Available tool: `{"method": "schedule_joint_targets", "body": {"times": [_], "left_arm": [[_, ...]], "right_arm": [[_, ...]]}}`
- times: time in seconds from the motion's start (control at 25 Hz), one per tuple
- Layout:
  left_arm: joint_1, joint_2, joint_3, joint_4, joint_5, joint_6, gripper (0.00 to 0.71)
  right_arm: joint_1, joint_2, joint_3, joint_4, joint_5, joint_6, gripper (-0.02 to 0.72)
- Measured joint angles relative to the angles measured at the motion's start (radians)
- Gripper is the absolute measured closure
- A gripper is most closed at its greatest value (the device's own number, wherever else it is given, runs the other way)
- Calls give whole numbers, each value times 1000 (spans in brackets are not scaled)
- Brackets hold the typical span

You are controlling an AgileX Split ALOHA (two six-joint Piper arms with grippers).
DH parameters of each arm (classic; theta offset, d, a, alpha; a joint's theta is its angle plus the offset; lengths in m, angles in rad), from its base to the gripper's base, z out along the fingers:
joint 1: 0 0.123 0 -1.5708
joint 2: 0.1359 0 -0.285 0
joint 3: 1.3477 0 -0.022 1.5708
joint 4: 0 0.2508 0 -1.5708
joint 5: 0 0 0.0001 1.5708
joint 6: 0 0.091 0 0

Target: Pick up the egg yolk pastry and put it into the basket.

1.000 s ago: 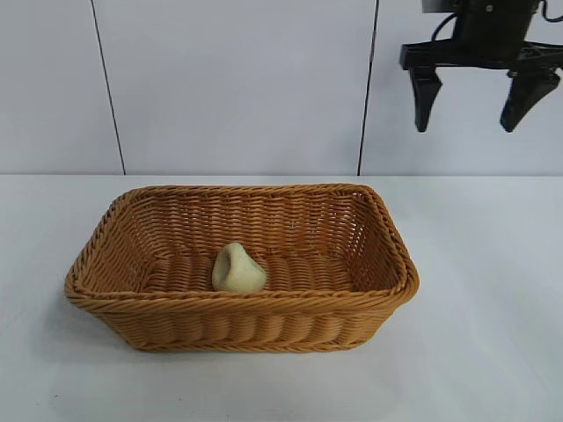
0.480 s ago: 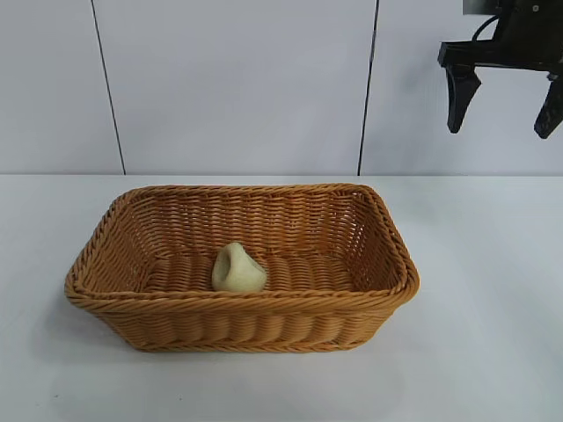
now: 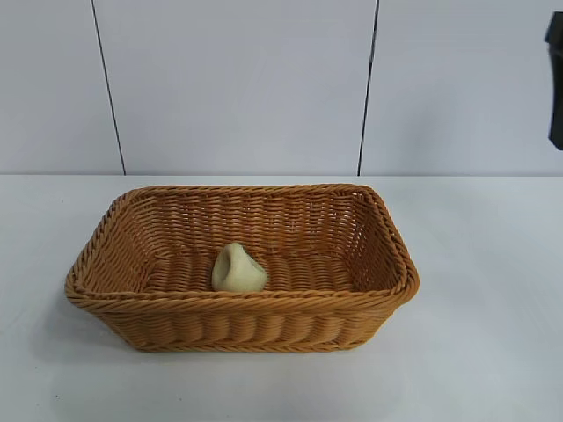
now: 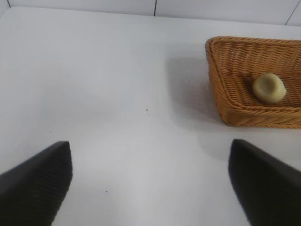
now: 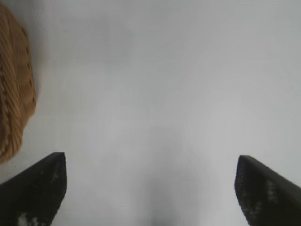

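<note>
The pale yellow egg yolk pastry [image 3: 237, 269] lies on the floor of the golden-brown wicker basket [image 3: 378, 220], near its front wall. From the left wrist the pastry [image 4: 269, 88] shows inside the basket [image 4: 221, 84], far off to one side. My left gripper [image 4: 150, 176] hangs open over bare table with nothing between its fingers. My right gripper [image 5: 150, 181] is open and empty too, above white table beside the basket's corner [image 5: 14, 108]. In the exterior view only a dark sliver of the right arm [image 3: 556, 83] shows at the right edge.
The white table [image 3: 493, 290] spreads wide on all sides of the basket. A pale panelled wall [image 3: 237, 88] stands behind it.
The right gripper has moved off to the right, almost out of the exterior view. The pastry and the basket have stayed put.
</note>
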Motion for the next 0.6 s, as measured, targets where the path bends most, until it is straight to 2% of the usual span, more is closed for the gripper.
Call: {"method": "schedule_joint_targets", "body": {"times": [0.28, 0.44, 0.6], "left_arm": [[0, 0, 0, 0, 0, 0, 63], [0, 0, 0, 0, 0, 0, 63], [0, 0, 0, 0, 0, 0, 63]], "right_arm": [[0, -471, 242, 20, -82, -94, 8], [0, -674, 281, 48, -138, -103, 8], [0, -789, 284, 57, -141, -107, 8]]}}
